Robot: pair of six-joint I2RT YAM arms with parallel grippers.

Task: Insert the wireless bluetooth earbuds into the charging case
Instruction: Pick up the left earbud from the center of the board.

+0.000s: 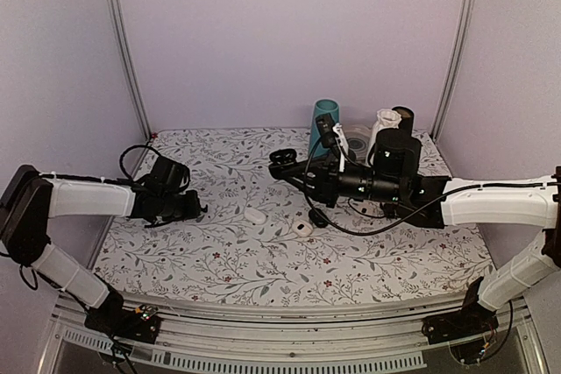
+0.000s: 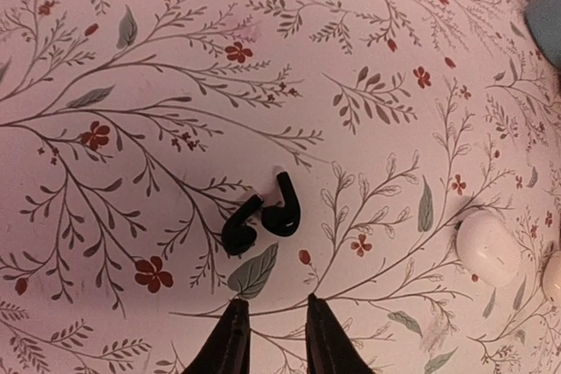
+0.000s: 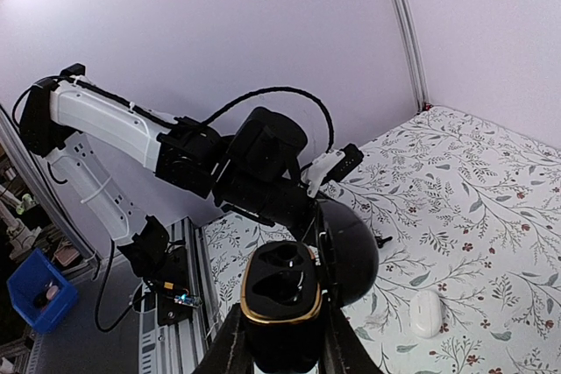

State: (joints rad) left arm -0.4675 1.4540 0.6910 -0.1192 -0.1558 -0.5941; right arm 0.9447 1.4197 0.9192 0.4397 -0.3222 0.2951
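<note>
The left pincer [image 2: 273,337] hangs low, its fingers a little apart and empty. The two earbuds [image 2: 282,216] lie side by side on the cloth [image 2: 131,129] just ahead. A clumsy pinch could flick one away. Farther off, the right pincer [image 3: 280,343] is clamped on the open charging case [image 3: 280,291], up in the air. There is room between the arms. A mug [image 1: 323,124] crowds the back.

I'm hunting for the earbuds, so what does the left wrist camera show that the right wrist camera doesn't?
Only left wrist: two dark earbuds lying on the flowered cloth ahead of the left gripper, which holds nothing. Only right wrist: the open black case, sockets empty, clamped in the right gripper, plus the left arm. Both: the cloth and a white oval case.
</note>
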